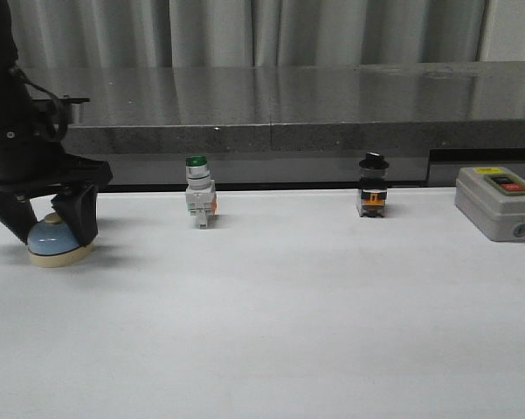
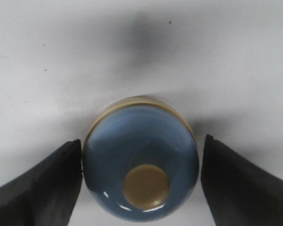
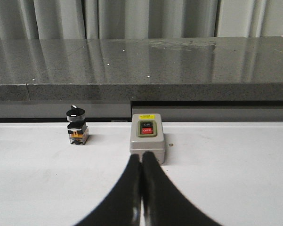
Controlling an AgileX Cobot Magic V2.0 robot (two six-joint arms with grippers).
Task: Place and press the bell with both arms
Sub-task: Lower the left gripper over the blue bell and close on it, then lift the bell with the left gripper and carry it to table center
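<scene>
The light-blue bell (image 1: 54, 237) with its cream base stands on the white table at the far left. My left gripper (image 1: 52, 229) reaches down over it, one black finger on each side. In the left wrist view the bell (image 2: 141, 160) sits between the fingers with its cream button facing the camera. One finger (image 2: 47, 183) is against the bell's side and the other finger (image 2: 240, 183) stands a small gap off. My left gripper (image 2: 141, 140) is open around the bell. My right gripper (image 3: 141, 155) is shut and empty, well above the table, and is out of the front view.
A green-capped white switch (image 1: 199, 196) and a black-knobbed switch (image 1: 373, 188) stand along the back of the table. A grey box with red and green buttons (image 1: 498, 202) sits at the far right, just past the right fingertips in the right wrist view (image 3: 147, 141). A dark stone ledge (image 1: 271, 113) runs behind.
</scene>
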